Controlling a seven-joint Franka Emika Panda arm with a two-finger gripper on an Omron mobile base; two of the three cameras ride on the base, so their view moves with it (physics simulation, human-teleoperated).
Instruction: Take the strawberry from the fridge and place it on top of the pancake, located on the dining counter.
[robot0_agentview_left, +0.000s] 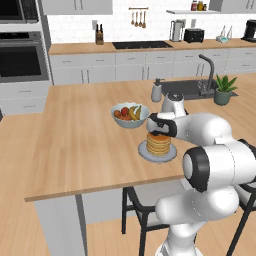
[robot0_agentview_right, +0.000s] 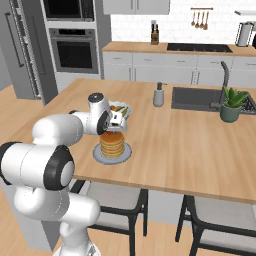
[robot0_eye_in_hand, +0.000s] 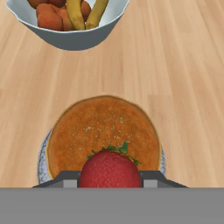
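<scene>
Strawberry (robot0_eye_in_hand: 110, 169) sits clamped between the 2 fingers (robot0_eye_in_hand: 110, 180), which stand about half closed on it, its green leaves pointing toward 12 o'clock in the hand view. Directly beyond it, at 12 o'clock from the berry, lies the flat golden top of the pancake (robot0_eye_in_hand: 103, 131) stack, but the berry hangs about over its middle. In the left base view the gripper (robot0_agentview_left: 159, 131) hovers just above the pancake (robot0_agentview_left: 159, 143), close to touching, on its grey plate (robot0_agentview_left: 145, 152). The berry is roundish, with no long axis to mind; I judge the coming move a short lowering onto the stack, then a release. Open room is generous at 3 and 9 o'clock of the plate, where bare wood of the dining counter (robot0_agentview_left: 75, 140) spreads out. A fruit bowl (robot0_eye_in_hand: 70, 26) stands at 11 o'clock, near but apart from the plate, and should stay clear of a small descent. From the right base view the counter's front edge (robot0_agentview_right: 165, 189) runs near the plate, so a drop too early could let the berry roll off the stack toward that edge.
</scene>
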